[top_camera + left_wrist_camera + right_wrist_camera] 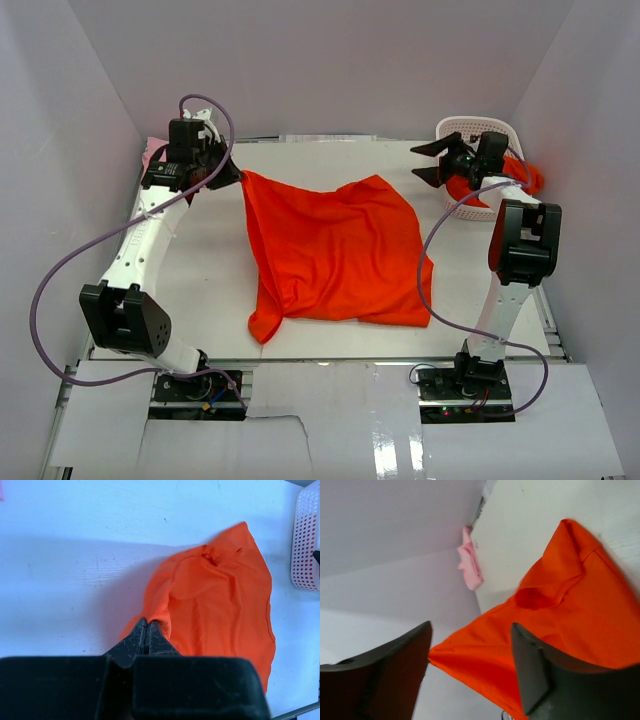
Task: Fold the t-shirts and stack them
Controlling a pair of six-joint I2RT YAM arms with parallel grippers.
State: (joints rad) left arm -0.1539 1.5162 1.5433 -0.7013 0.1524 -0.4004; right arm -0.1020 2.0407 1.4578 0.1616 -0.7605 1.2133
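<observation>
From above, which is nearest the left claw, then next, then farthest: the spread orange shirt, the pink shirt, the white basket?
1. the spread orange shirt, centre, its corner pinched in the left gripper.
2. the pink shirt, far left corner.
3. the white basket, far right corner.

A high camera looks down on the orange t-shirt (340,255). Both wrist cameras face it closely from opposite sides.

A bright orange-red t-shirt (340,255) lies rumpled across the table (215,290), its far-left corner pinched in the left gripper (147,626). A light pink t-shirt (470,562) sits bunched at the far-left corner. Another orange-red shirt (527,178) drapes over the basket (470,125).
</observation>
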